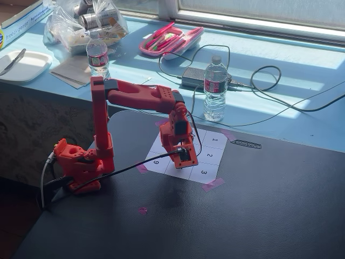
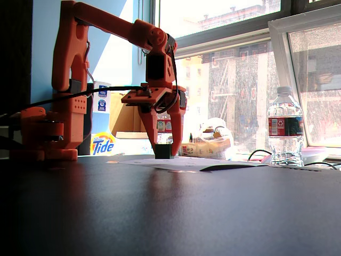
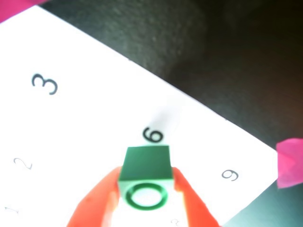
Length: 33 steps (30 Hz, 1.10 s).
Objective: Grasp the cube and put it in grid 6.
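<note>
The gripper (image 3: 144, 189) is closed on the cube (image 3: 146, 172), with one orange finger (image 3: 97, 201) pressed against each side face. The grasp step therefore appears complete.

In the wrist view the cube sits over the paper sheet (image 3: 85, 123), just below the printed "6" of grid 6 (image 3: 154, 136), with the "9" to its right and the "3" at upper left. In a fixed view the fingertips (image 2: 176, 144) reach down to the sheet and the dark block between them looks to be resting on or just above the paper — the backlight from the window makes contact hard to confirm.

Remaining work, as a judgement: confirm that the cube lies inside the cell marked 6, set it down if it is not yet seated, open the jaws, and lift the arm (image 1: 137, 97) clear.

Orientation: the cube has no long axis — all edges read as equal. The face with the dark ring mark faces the wrist camera, and the plain face beside it is turned toward the "6". Its edges run roughly square to the finger line.
</note>
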Tool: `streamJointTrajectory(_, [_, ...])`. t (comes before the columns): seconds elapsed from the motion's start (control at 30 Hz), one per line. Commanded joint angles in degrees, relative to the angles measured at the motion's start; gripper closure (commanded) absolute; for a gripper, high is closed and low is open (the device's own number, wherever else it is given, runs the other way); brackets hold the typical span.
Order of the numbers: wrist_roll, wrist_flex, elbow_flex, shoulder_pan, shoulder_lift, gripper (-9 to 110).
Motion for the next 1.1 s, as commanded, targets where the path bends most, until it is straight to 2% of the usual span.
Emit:
streamJointTrajectory(0.0, [-0.35,-0.62,-2.64,0.88,0.44,101])
streamJointTrajectory(0.1, [-0.97,-0.70,-2.64,1.14,0.44,101])
streamJointTrajectory(0.33, [-1.49,0.00,-2.37,2.02,0.44,85])
streamJointTrajectory(0.7, [-2.11,1.58,-2.90,3.87,1.85,71])
streamJointTrajectory(0.93, [-4.22,9.58,-8.88,9.49,8.70,73])
streamJointTrajectory(1.07, [-5.45,14.41,-12.57,14.24,14.41,89])
